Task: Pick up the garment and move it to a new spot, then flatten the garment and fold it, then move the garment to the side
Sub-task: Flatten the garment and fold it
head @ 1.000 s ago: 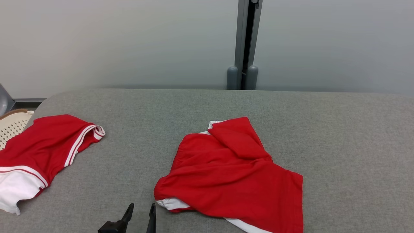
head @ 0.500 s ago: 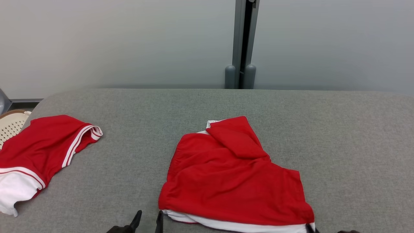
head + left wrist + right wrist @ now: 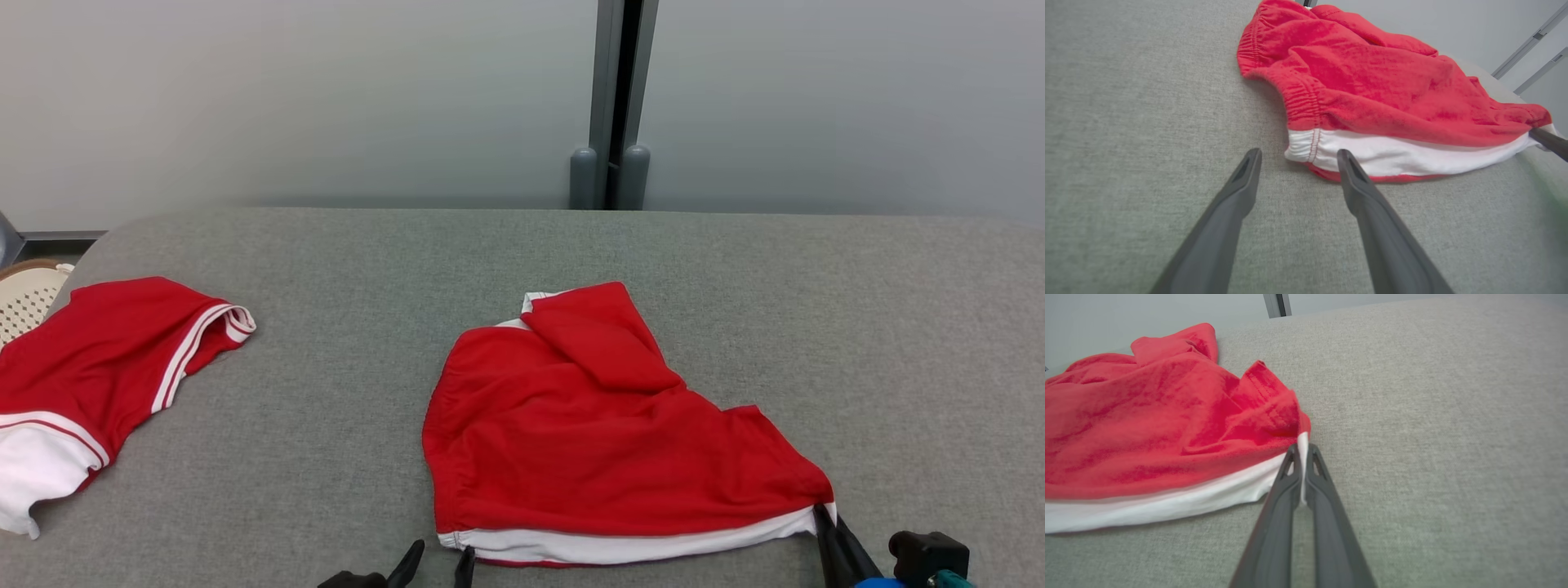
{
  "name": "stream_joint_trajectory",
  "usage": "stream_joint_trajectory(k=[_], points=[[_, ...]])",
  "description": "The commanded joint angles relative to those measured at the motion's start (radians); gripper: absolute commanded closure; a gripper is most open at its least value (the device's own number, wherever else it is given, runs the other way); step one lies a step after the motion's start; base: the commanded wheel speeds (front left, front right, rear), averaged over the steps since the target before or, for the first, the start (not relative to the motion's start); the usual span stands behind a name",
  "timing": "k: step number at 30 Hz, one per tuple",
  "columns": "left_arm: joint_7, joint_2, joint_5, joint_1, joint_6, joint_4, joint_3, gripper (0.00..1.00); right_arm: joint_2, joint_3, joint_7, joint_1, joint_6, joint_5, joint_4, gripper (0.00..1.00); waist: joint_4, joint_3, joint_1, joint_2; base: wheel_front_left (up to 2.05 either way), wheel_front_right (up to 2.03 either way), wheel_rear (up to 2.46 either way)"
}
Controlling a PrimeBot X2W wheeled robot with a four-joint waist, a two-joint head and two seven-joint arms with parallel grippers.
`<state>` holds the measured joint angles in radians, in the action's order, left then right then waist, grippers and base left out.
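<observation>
**Garment held at one corner, second grasp pending.** The red garment [image 3: 604,441] lies crumpled near the middle of the grey padded table [image 3: 326,269], with its white-banded edge towards you. Your right gripper [image 3: 1301,451] is clenched on the near right corner. The likely purpose is to anchor that end so the near edge can be drawn straight. Your left gripper [image 3: 1298,157] is released, fingers spread wide, and its tips sit just short of the near left corner. It appears placed to take the matching corner for a two-handed lift or spread. You cannot tell whether it touches the cloth.

- **Right wrist view:** a sliver of white fabric is pinched between the closed fingers. The head view shows no more than the dark tips meeting that corner.
- **Left wrist view:** it shows the gathered elastic waistband [image 3: 1302,98] and a red layer under the white band [image 3: 1392,153].
- **Head view:** it shows the flap folded over at the far side. A second red-and-white garment [image 3: 98,367] lies well apart on the left, and a perforated basket [image 3: 24,298] sits past the table's left end.
</observation>
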<state>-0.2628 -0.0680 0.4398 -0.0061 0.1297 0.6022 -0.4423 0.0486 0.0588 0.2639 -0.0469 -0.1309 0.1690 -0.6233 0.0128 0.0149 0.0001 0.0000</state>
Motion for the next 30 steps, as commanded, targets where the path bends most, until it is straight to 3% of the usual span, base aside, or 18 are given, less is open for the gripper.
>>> stream_joint_trajectory(k=[1,11,12,14,24,30], points=[[-0.003,-0.018,0.017,-0.024,0.001,-0.006,-0.013,0.00,0.004,0.003,0.001,-0.016,0.000,-0.005,0.000,1.00,-0.002,0.005,-0.0001,0.0000,0.00,0.00,0.00],[-0.003,-0.063,0.094,-0.069,0.001,-0.018,-0.096,0.00,0.004,-0.011,0.001,-0.038,0.000,0.001,-0.005,1.00,-0.017,0.037,-0.0001,0.0000,0.00,0.00,0.00],[-0.003,-0.067,0.098,-0.073,0.001,-0.019,-0.105,0.20,0.004,-0.011,0.001,-0.039,0.000,0.002,-0.003,1.00,-0.018,0.040,-0.0001,0.0000,0.00,0.00,0.00],[-0.003,-0.076,0.110,-0.080,0.001,-0.023,-0.116,1.00,0.004,-0.008,0.001,-0.044,0.000,0.003,-0.001,1.00,-0.019,0.044,-0.0001,0.0000,0.00,0.00,0.00],[-0.003,-0.119,0.151,-0.075,0.001,-0.071,-0.178,1.00,0.004,0.006,0.001,-0.053,0.000,0.045,0.053,1.00,0.000,0.002,-0.0001,0.0000,0.00,0.00,0.00],[-0.003,-0.177,0.177,-0.185,0.001,-0.185,-0.222,1.00,0.004,0.012,0.001,-0.104,0.000,0.100,0.167,1.00,0.010,-0.022,-0.0001,0.0000,0.00,0.00,0.00]])
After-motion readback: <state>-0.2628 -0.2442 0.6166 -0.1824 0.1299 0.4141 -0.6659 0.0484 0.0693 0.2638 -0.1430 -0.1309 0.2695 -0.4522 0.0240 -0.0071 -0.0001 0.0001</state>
